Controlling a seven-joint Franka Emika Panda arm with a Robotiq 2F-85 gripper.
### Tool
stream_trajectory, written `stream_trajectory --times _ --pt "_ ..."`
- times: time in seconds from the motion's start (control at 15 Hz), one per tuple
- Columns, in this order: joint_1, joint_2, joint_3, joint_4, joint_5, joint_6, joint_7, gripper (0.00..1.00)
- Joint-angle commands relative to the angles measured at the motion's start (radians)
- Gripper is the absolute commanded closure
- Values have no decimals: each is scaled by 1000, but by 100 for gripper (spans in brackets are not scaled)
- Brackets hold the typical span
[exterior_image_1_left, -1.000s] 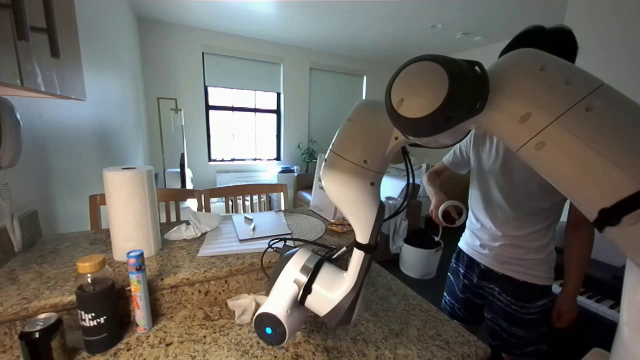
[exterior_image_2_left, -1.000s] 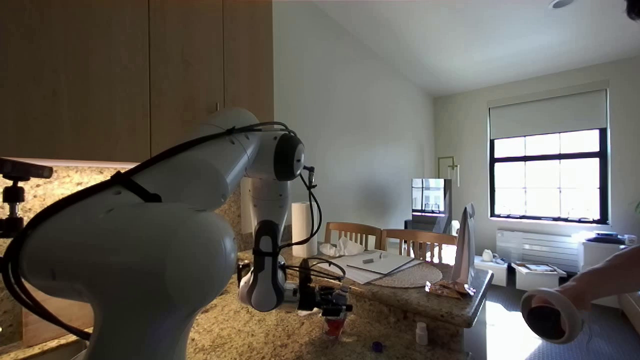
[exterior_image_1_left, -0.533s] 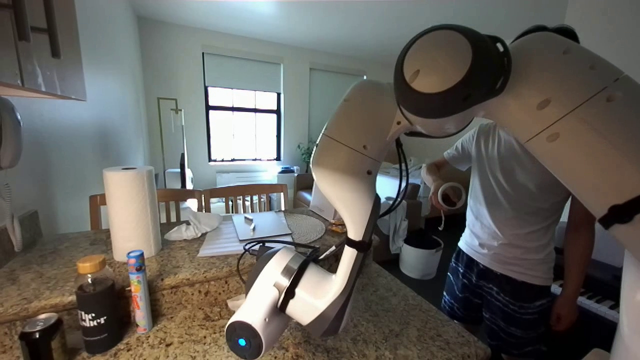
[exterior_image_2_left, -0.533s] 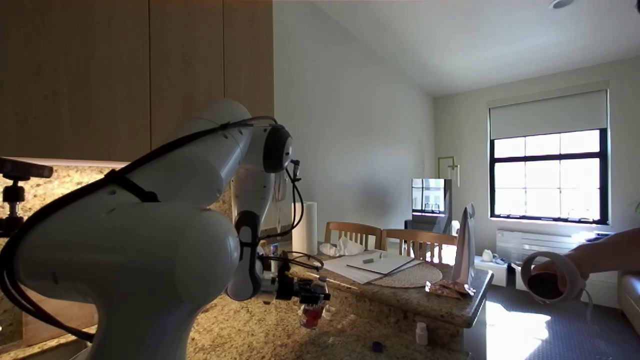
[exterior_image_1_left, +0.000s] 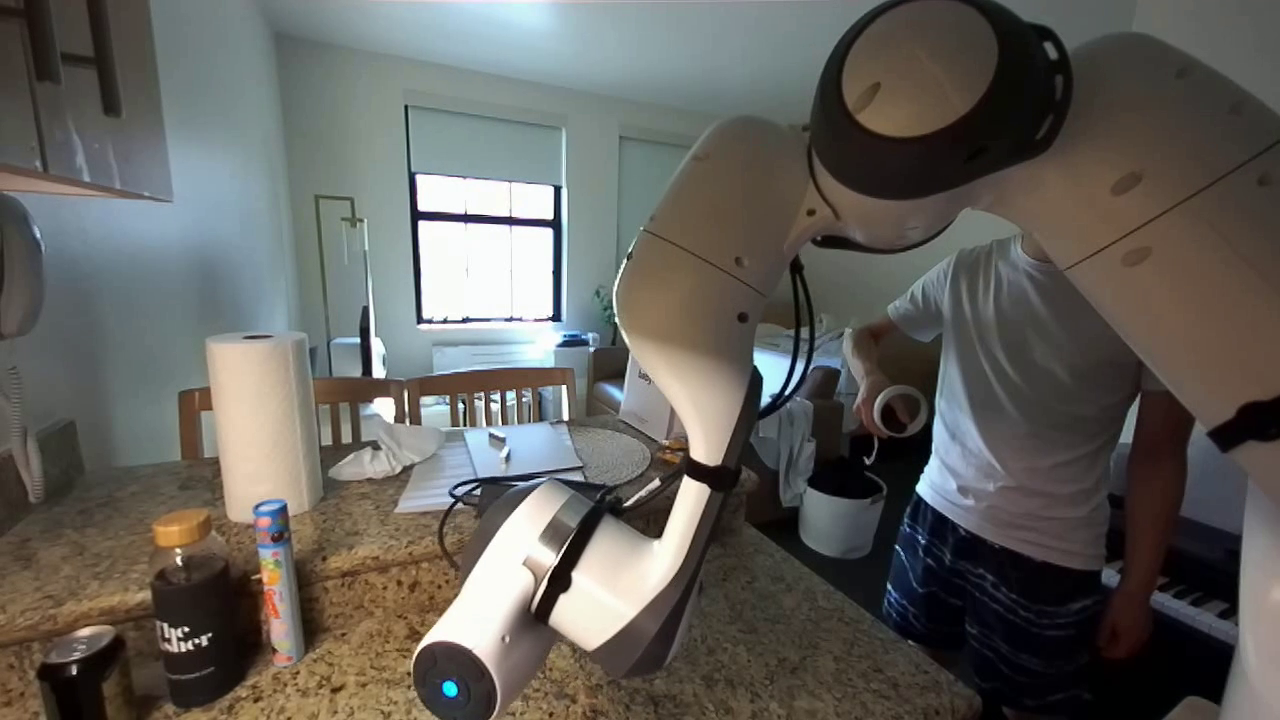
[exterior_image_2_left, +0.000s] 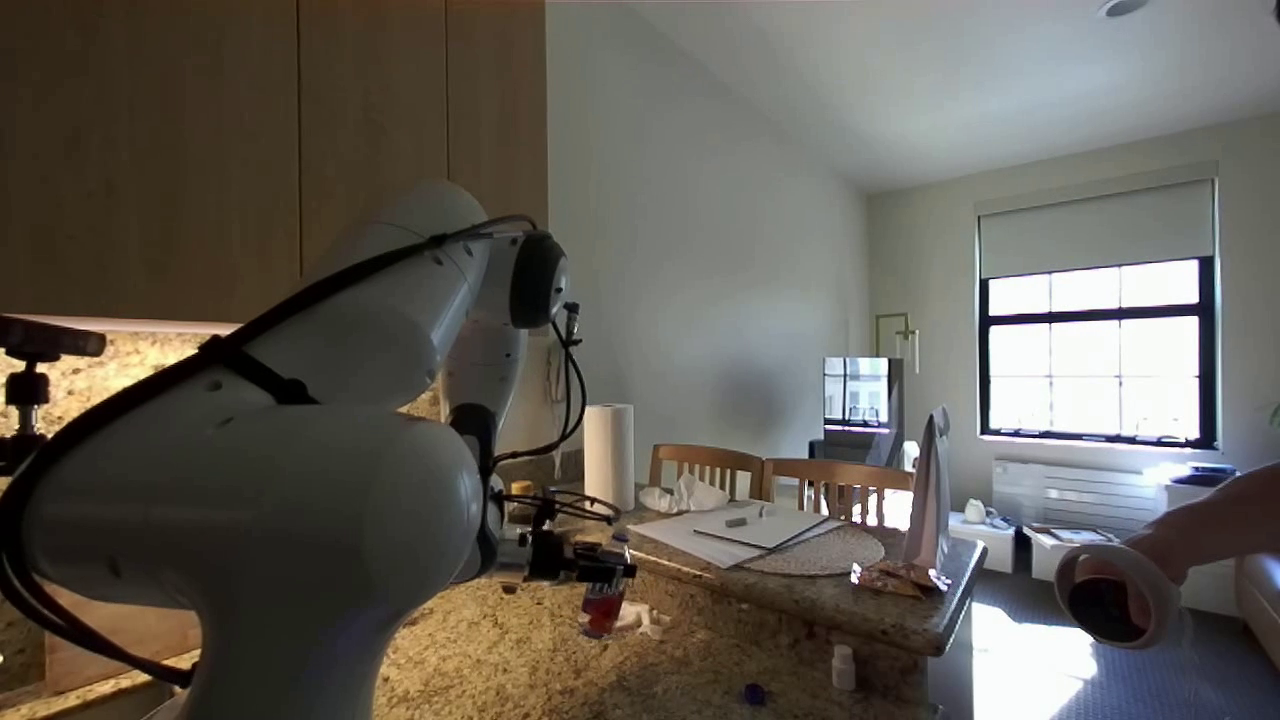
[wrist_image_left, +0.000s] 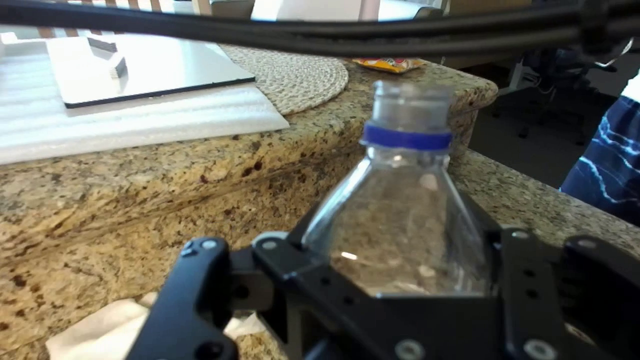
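Note:
A clear, capless bottle with a blue-purple ring round its neck fills the middle of the wrist view. My gripper is shut on its body, one black finger on each side; the fingertips are partly hidden by the bottle. In an exterior view the bottle shows red on its lower part, hangs nearly upright below the gripper, and seems to be off the counter. A crumpled tissue lies just beyond it. A small purple cap and a white bottle stand apart on the counter.
A raised granite ledge runs behind the bottle, carrying a laptop, a woven placemat and a paper towel roll. On the lower counter are a dark bottle, a tube and a can. A person stands beside.
The wrist has shifted left in both exterior views and the elbow has risen. The bottle has travelled left and slightly up with the gripper, whose grip looks the same.

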Motion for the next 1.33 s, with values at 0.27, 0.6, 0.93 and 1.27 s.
stream_trajectory --times 0.27,0.6,0.93,1.27 --pt "80 24 39 -6 51 -84 24 62" --pt "95 32 47 -1 56 -93 34 62" --pt "97 34 40 6 42 -108 45 6" --pt "84 39 39 21 59 -125 32 0"
